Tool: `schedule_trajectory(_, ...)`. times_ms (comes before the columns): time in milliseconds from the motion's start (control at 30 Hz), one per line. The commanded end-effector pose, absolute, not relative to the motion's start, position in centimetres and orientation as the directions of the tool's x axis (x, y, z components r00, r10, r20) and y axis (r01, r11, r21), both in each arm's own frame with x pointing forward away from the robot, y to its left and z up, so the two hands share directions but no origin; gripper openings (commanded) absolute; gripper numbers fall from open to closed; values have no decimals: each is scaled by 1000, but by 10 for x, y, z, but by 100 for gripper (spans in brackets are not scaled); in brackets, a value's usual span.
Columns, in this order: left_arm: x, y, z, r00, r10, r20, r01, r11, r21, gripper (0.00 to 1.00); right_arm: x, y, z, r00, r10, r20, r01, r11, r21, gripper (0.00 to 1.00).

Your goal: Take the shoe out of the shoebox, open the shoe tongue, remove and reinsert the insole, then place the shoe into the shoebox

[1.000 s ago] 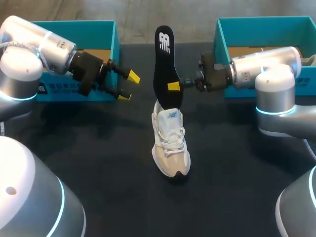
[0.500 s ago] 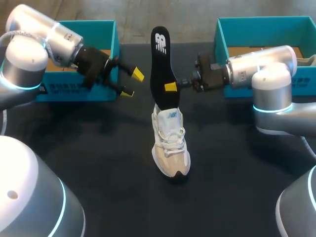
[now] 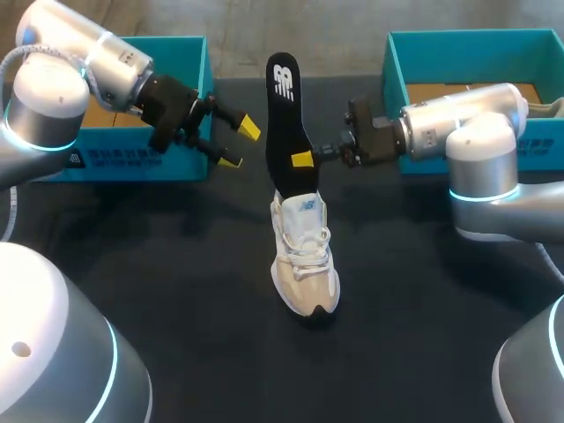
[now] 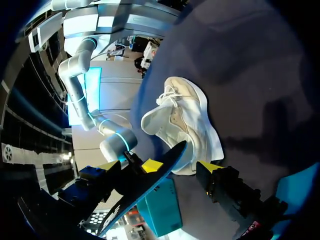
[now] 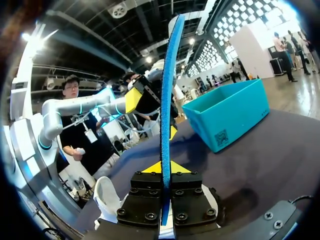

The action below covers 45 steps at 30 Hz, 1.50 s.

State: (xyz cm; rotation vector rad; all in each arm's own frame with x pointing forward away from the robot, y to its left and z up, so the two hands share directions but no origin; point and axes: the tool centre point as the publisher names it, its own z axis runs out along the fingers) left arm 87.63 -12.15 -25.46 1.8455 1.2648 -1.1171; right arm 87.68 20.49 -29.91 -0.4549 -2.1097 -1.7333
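Shoe [image 3: 304, 260], cream, white-laced, sits below the black insole [image 3: 284, 115] the right hand [image 3: 302, 159] pinches; left hand [image 3: 240, 145] spread, empty.

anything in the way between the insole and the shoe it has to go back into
Nothing visible. The insole stands upright, pinched in the right gripper, and its lower end already meets the opening of the shoe. The left gripper hangs open off to one side of the insole, not between the two.

Holding left gripper [image 3: 240, 145] off the table, fingers spread wide, pointed toward centre; pinching the insole [image 3: 284, 97] in right gripper [image 3: 301, 159], forearm level, stretched inward
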Motion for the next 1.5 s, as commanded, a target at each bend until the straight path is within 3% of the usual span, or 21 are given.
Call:
schedule_trajectory(33, 872, -122, -257, 179, 407, -896, 941, -336, 36, 100, 876, 207, -307, -874, 7, 486, 479, 187, 858, 0)
schedule_trajectory(1500, 868, -120, -260, 167, 396, -903, 939, -342, 24, 100, 834, 205, -345, -802, 74, 592, 591, 234, 772, 0)
